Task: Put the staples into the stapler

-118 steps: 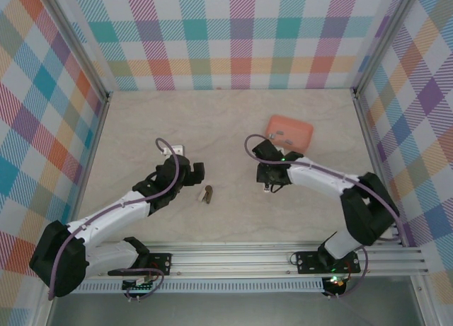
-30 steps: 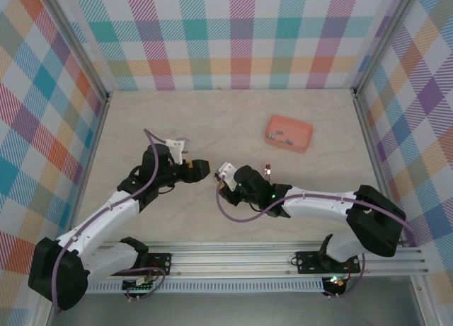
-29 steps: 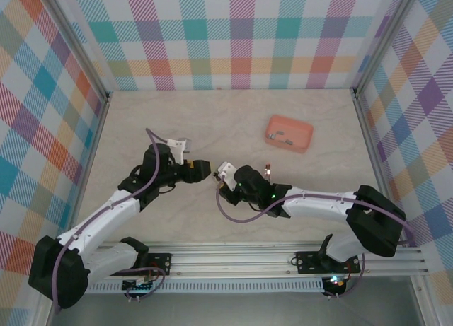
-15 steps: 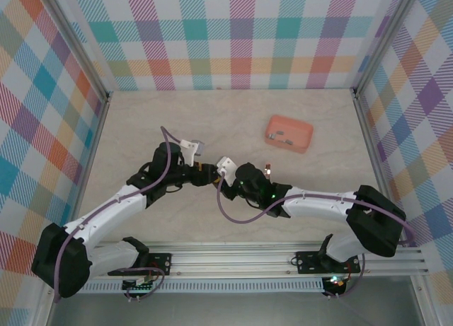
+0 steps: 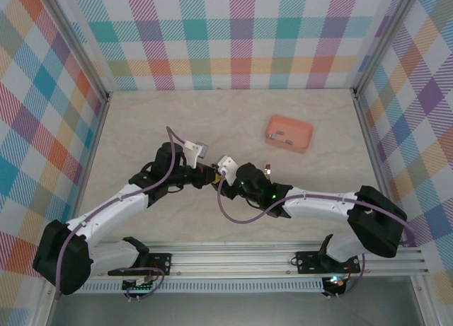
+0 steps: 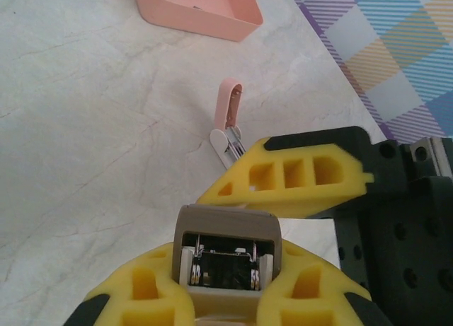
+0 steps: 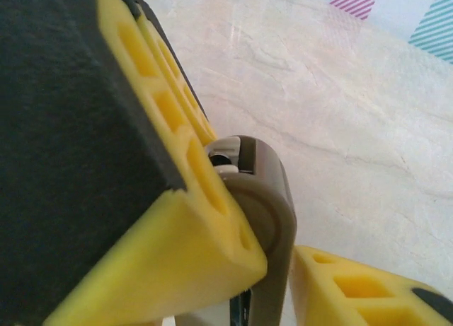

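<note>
Both arms meet at the middle of the top view, over the marble-look table (image 5: 141,121). The left gripper (image 5: 201,174) comes in from the left and the right gripper (image 5: 225,177) from the right, tips almost nose to nose.

In the left wrist view, the stapler (image 6: 226,230), a taupe thing seen end-on, sits low in the frame, wedged between the left gripper's yellow foam fingers (image 6: 134,298). So the left one is clamped on it. One yellow finger of the right gripper (image 6: 290,181) sits just above the stapler, reaching in from the right edge of the frame.

The right wrist view is super close. A big yellow finger (image 7: 177,199) fills the left side and is pressed against the stapler's rounded end (image 7: 267,206). Another bit of yellow foam pokes in at the lower right, slightly apart from the stapler. There's no telling from this whether the right fingers are squeezed on anything or loose.

The staples (image 5: 282,135) are little grey strips lying in the salmon tray (image 5: 303,133) in the upper right of the top view, well apart from both grippers. A small pink-and-white piece (image 6: 228,117) stands on the table between the tray and the grippers.
</note>
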Controlling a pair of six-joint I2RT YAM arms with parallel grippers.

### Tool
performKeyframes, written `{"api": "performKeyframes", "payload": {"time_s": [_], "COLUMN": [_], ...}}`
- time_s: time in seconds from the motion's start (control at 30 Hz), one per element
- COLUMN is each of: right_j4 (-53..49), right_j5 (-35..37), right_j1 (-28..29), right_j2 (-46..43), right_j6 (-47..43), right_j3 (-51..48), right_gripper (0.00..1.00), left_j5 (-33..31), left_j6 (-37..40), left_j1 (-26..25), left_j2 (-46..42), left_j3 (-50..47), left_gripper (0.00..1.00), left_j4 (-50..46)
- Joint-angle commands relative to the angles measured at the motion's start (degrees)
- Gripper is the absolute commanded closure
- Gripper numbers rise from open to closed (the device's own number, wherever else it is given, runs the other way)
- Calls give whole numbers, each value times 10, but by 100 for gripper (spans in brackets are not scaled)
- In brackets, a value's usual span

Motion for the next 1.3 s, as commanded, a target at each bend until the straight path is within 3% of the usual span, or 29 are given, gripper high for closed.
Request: {"api": "performKeyframes", "payload": {"time_s": [0.0,0.2,0.33,0.47,0.63,0.77,0.97,1.27], "right_j4": [-20,-83,-152,-226,-319,-340,-281,-240], "right_j5": [-28,-212,-321,-375,-374,-425,-526,-596], "right_j1": [-8,-75,-123,-159,-161,-161,-161,-162], "right_j2": [-44,-158,-210,-221,-192,-148,-101,-68], "right_j6": [-6,-18,-77,-129,-232,-255,-242,-219], "right_j3": [-16,-64,-60,-31,18,55,70,84], "right_gripper": [45,41,38,36,37,39,41,43], "left_j5": [3,41,90,131,172,196,224,232], "left_j6": [73,235,333,429,540,577,592,597], "left_j1": [-1,-1,-1,-2,-2,-2,-2,-2], "left_j2": [-18,-24,-31,-34,-7,21,27,14], "left_j3": [28,71,81,91,144,171,167,158], "left_gripper": [99,100,100,100,100,100,100,100], "left_j4": [-15,-95,-121,-168,-285,-323,-311,-299]}}
